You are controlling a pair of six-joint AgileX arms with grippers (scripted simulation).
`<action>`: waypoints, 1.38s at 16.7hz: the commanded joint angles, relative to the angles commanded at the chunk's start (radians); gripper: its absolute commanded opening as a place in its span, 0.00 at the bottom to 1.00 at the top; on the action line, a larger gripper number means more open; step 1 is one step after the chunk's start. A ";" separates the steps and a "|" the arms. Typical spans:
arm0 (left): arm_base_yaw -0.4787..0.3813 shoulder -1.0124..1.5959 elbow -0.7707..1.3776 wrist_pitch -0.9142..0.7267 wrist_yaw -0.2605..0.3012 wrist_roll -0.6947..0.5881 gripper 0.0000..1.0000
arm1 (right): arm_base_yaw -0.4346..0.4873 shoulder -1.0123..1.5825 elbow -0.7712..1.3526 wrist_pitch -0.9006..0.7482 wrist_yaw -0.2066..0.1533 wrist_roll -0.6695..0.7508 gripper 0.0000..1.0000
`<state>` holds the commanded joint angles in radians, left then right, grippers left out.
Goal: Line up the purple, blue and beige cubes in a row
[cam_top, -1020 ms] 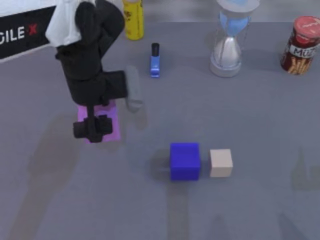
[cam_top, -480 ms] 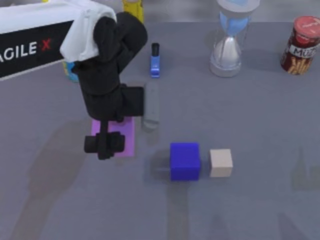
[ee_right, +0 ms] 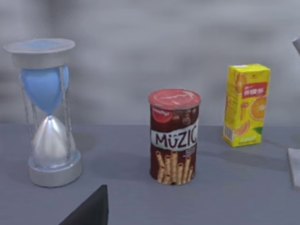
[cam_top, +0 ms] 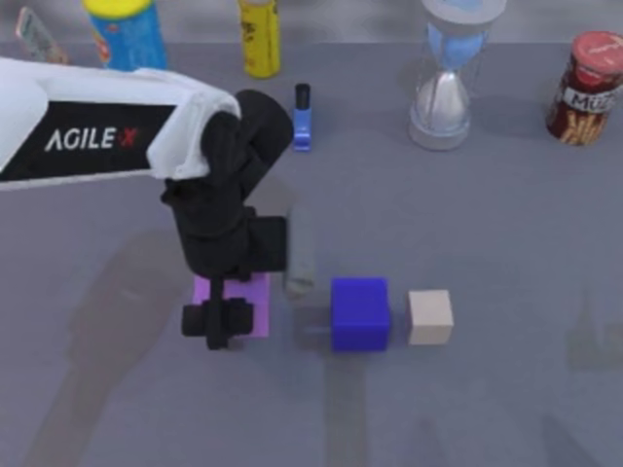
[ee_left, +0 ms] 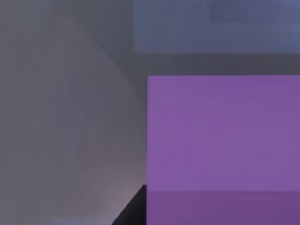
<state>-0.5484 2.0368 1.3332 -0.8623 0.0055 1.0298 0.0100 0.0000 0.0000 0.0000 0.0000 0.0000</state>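
Note:
My left gripper (cam_top: 219, 321) is shut on the light purple cube (cam_top: 255, 297), which peeks out from under the black wrist, left of the row. In the left wrist view the purple cube (ee_left: 220, 136) fills the lower right of the picture. The deep blue cube (cam_top: 360, 313) sits on the grey table with the small beige cube (cam_top: 429, 317) just to its right. A narrow gap separates purple from blue. The right arm is out of the top view; its wrist camera looks at the back of the table.
Along the back edge stand a blue can (cam_top: 127, 31), a yellow bottle (cam_top: 260, 37), a small blue bottle with a black cap (cam_top: 302, 119), an hourglass (cam_top: 450, 78) and a red Müzic tin (cam_top: 589, 88). An orange juice carton (ee_right: 246, 105) stands beyond the tin.
My left arm has carried the purple cube away from the back edge and to the right, from the middle left to just left of the blue cube. The blue and beige cubes have not moved.

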 joint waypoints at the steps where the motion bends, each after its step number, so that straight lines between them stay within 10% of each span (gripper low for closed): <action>1: -0.001 0.003 -0.004 0.005 0.000 0.000 0.00 | 0.000 0.000 0.000 0.000 0.000 0.000 1.00; 4: -0.001 0.003 -0.004 0.005 0.000 0.000 0.00 | 0.000 0.000 0.000 0.000 0.000 0.000 1.00; 17: -0.001 0.003 -0.004 0.005 0.000 0.000 0.98 | 0.000 0.000 0.000 0.000 0.000 0.000 1.00; 23: -0.001 0.003 -0.004 0.005 0.000 0.000 1.00 | 0.000 0.000 0.000 0.000 0.000 0.000 1.00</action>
<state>-0.5491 2.0401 1.3292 -0.8569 0.0054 1.0300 0.0100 0.0000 0.0000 0.0000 0.0000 0.0000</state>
